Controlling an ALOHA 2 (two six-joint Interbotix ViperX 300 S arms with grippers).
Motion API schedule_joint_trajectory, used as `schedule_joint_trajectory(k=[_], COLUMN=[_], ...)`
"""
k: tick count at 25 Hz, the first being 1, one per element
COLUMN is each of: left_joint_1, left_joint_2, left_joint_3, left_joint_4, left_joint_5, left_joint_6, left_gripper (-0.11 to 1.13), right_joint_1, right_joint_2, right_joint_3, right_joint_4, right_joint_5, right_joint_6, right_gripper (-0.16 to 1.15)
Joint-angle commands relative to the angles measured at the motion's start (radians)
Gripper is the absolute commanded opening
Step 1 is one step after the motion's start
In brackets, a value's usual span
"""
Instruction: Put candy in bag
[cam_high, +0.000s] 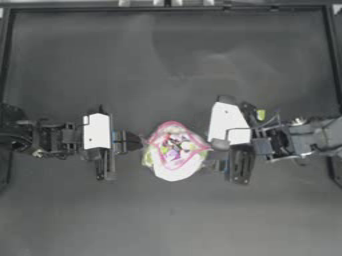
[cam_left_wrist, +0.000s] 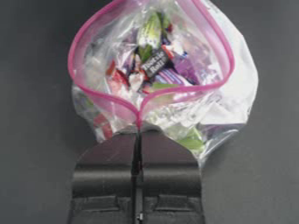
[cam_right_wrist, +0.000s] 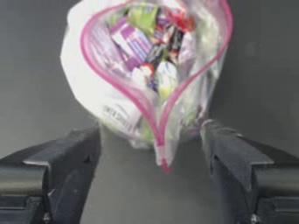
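Top view: the bag (cam_high: 175, 150) lies at the middle of the dark table (cam_high: 167, 60), its pink seal strip (cam_high: 160, 131) spread into an open loop, colourful sweets showing through the clear plastic. The left gripper (cam_high: 137, 142) reaches in from the left and meets the bag's left edge. The right gripper (cam_high: 220, 156) comes from the right, its tips just beside the bag's right edge. The candy (cam_high: 260, 115), a tiny yellow-green piece, lies on the table near the right arm's wrist, well apart from the bag and outside it.

Left wrist view: the left gripper (cam_left_wrist: 138, 131) has its two dark jaws pressed together, pinching the pink seal strip (cam_left_wrist: 140, 109) where its two sides run into a point. Beyond the pinch the bag (cam_left_wrist: 234, 92) opens wide, heaped with mixed wrapped sweets (cam_left_wrist: 152, 65). One dark wrapper carries pale lettering, too blurred to read.

Right wrist view: the right gripper (cam_right_wrist: 153, 135) stands with its jaws spread wide, one on each side of the bag's narrow end, touching nothing that can be made out. The pink seal strip (cam_right_wrist: 161, 144) narrows to a point that hangs between the jaws. The bag (cam_right_wrist: 88, 92) bears faint grey print on its plastic, not legible. Wrapped sweets (cam_right_wrist: 149, 48) fill the open mouth.
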Motion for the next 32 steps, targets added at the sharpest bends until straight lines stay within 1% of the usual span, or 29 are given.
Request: schedule_joint_trajectory(k=[1,7,16,19,22,26,29,32], left_joint_1=[-0.005,-0.006,-0.006,-0.006,-0.006,-0.008,-0.006,-0.008], left_joint_2=[-0.037,-0.037,-0.038,-0.037,-0.037,-0.035,-0.035,-0.034], left_joint_3=[-0.009,-0.009,-0.012,-0.014,-0.015,-0.015,-0.018,-0.017], left_joint_4=[0.000,0.000,0.000,0.000,0.000,0.002,0.002,0.002], left_joint_5=[-0.005,-0.003,-0.002,-0.002,-0.002,0.000,0.000,0.000], left_joint_6=[0.002,0.002,0.002,0.003,0.003,0.003,0.003,0.005], left_gripper=[0.06,0.06,0.06,0.06,0.06,0.06,0.06,0.06], right_joint_1=[0.002,0.000,-0.005,-0.003,-0.005,-0.018,-0.051,-0.097], right_joint_2=[-0.052,-0.127,-0.236,-0.267,-0.285,-0.288,-0.288,-0.288], right_joint_3=[-0.017,-0.029,-0.041,-0.055,-0.077,-0.121,-0.147,-0.163], right_joint_4=[0.002,-0.002,-0.011,0.006,0.051,0.121,0.187,0.270], right_joint_5=[-0.002,0.037,0.167,0.198,0.242,0.353,0.433,0.488], right_joint_6=[0.000,-0.008,-0.015,-0.043,-0.103,-0.206,-0.285,-0.374], right_gripper=[0.96,0.96,0.98,0.98,0.98,0.98,0.98,0.98])
